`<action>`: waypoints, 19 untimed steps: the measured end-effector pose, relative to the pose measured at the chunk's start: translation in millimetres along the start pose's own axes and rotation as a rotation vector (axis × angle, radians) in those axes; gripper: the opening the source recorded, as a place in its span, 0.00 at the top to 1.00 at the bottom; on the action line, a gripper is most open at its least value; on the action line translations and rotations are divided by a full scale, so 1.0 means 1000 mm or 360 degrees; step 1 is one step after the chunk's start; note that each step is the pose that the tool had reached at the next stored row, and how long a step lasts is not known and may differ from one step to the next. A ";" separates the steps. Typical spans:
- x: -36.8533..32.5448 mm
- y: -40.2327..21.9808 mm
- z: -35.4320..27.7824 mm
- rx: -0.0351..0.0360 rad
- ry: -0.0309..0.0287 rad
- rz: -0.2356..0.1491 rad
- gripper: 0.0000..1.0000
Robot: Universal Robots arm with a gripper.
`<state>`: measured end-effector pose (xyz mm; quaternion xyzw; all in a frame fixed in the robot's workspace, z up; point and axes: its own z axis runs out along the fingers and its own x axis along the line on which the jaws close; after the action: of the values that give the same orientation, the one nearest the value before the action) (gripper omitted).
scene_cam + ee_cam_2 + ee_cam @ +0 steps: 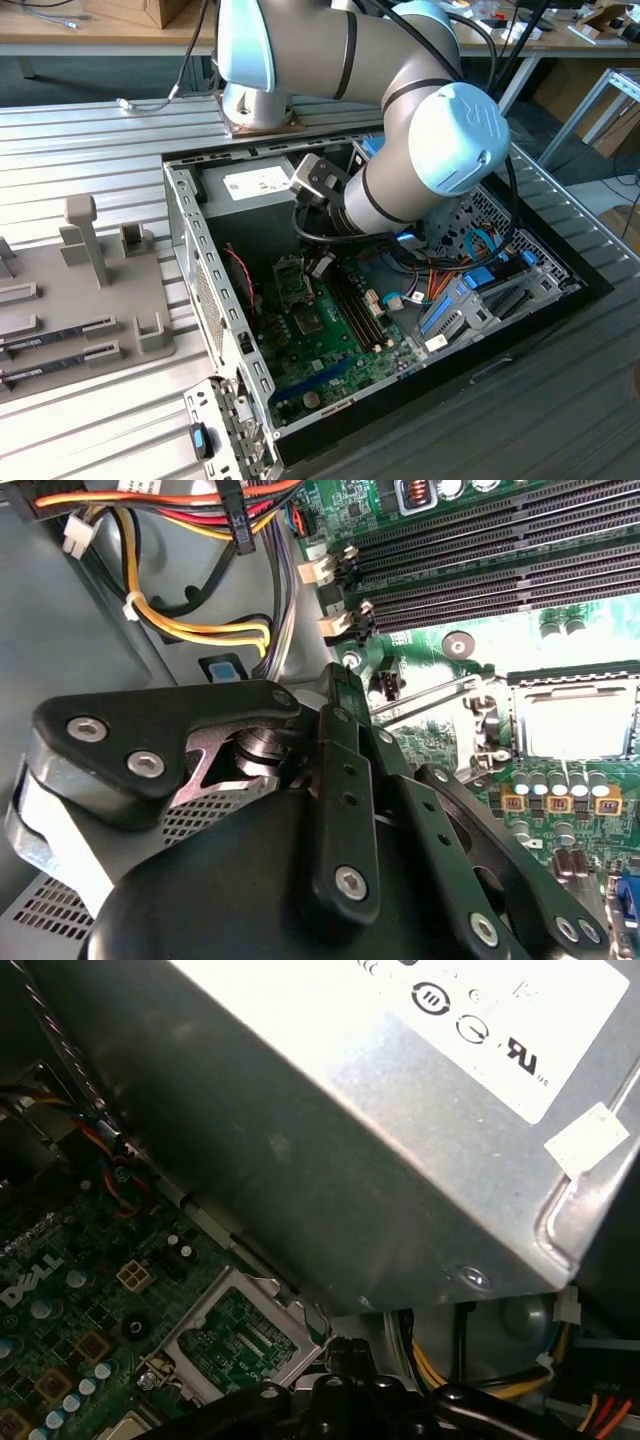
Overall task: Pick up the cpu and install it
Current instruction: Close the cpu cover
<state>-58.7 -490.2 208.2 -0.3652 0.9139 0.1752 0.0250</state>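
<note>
In the second wrist view a silvery-grey square, the cpu [577, 721], lies flat inside the metal socket frame on the green motherboard [470, 650]. Thin metal lever rods [430, 695] stand up beside it. My gripper [345, 680] is a black linkage a short way from the socket, over the board's edge and apart from the cpu. In the exterior view the arm reaches down into the open computer case, with the gripper [321, 264] just above the socket [290, 281]. In the first wrist view a metal frame [235, 1335] with green showing through it lies next to the gripper's black links.
A grey power supply box [350, 1160] stands close over the gripper at the back of the case [200, 270]. Coloured cable bundles [200, 630] and black memory slots [480, 570] flank the socket. A grey fixture tray [80, 290] holding dark memory sticks [60, 335] lies at the exterior view's left.
</note>
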 end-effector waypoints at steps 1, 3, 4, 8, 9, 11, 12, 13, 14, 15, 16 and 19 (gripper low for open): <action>0.0002 -0.0002 -0.0004 -0.0003 -0.00029 0.0000 0.89; 0.0008 -0.0007 -0.0013 -0.0010 -0.00096 -0.0001 0.89; 0.0011 -0.0009 -0.0019 -0.0014 -0.00131 -0.0002 0.89; 0.0019 -0.0013 -0.0059 -0.0037 -0.00340 -0.0004 0.89; 0.0021 -0.0014 -0.0070 -0.0042 -0.00391 -0.0005 0.89; 0.0024 -0.0016 -0.0086 -0.0051 -0.00474 -0.0006 0.89; 0.0028 -0.0018 -0.0102 -0.0061 -0.00565 -0.0007 0.89; 0.0031 -0.0020 -0.0108 -0.0066 -0.00611 -0.0007 0.89; 0.0033 -0.0022 -0.0116 -0.0072 -0.00661 -0.0008 0.89; 0.0038 -0.0026 -0.0124 -0.0080 -0.00740 -0.0009 0.89; 0.0042 -0.0029 -0.0127 -0.0085 -0.00791 -0.0009 0.89; 0.0043 -0.0036 -0.0111 -0.0086 -0.00792 -0.0010 0.89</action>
<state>-58.6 -499.2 216.8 -0.3640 0.9069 0.2088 0.0384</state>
